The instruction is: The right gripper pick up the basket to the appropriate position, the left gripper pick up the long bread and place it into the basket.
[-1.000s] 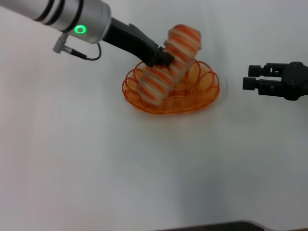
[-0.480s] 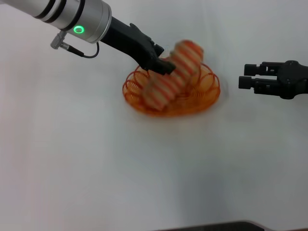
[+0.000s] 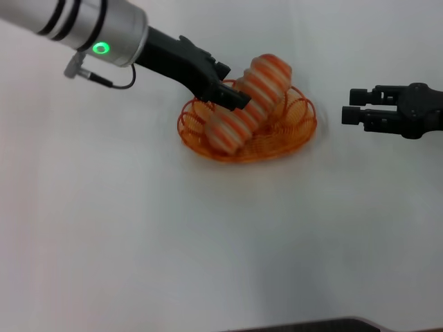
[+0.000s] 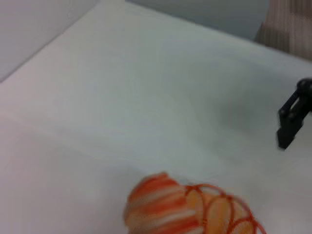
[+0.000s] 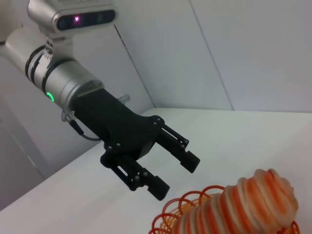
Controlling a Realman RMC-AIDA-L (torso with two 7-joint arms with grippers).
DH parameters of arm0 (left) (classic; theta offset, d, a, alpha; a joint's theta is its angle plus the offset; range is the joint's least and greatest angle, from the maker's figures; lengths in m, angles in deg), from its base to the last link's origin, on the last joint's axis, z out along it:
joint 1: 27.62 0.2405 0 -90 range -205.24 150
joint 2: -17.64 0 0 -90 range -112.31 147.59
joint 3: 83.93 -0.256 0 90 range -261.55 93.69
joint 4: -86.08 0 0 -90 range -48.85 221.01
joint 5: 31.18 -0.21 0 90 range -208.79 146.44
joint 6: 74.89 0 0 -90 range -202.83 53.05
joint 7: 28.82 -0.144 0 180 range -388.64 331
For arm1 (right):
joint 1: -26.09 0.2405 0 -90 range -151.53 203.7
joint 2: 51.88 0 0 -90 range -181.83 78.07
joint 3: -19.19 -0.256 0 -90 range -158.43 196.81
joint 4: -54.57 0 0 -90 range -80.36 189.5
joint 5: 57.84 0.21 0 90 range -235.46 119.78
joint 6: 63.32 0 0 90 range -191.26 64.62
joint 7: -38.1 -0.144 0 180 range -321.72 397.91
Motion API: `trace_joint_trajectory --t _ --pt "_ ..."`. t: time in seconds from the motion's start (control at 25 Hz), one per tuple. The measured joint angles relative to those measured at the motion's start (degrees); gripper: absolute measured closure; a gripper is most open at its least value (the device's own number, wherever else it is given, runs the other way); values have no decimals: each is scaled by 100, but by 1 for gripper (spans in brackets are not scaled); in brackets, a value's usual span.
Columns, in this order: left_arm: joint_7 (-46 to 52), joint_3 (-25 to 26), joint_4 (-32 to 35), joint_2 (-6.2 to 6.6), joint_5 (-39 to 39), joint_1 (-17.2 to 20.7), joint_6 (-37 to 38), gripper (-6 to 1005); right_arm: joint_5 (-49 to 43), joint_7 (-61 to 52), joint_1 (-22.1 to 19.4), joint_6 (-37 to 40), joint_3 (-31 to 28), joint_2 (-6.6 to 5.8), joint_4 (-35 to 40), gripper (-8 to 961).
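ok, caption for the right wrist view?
Left gripper open just above the long bread, which lies in the basket.

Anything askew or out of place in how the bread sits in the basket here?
Yes: the long bread lies slanted in the basket, its far end propped up over the rim rather than flat. The left gripper, open, hovers beside it; the right gripper sits apart.

Head view looks down; both wrist views share the basket [image 3: 247, 131].
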Motion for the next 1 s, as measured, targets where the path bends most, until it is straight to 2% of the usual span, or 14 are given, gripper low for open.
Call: trace_joint_trajectory --t 0.24,0.48,0.6,0.72,1.0 --pt "-629 446 -45 14 695 672 448 300 -10 -45 51 53 12 -26 0 355" --pt "-1044 1158 -315 192 1216 1524 589 303 -28 -71 82 56 17 -32 0 355" --pt "-1423 1756 -733 340 1296 1776 746 304 -36 -98 109 56 80 -20 0 354" --pt "-1608 2104 -863 381 1265 1980 890 305 -36 -131 139 56 142 -19 0 354" --pt "-1682 2216 -876 370 1222 2345 964 306 -35 -148 179 21 239 -3 1 354"
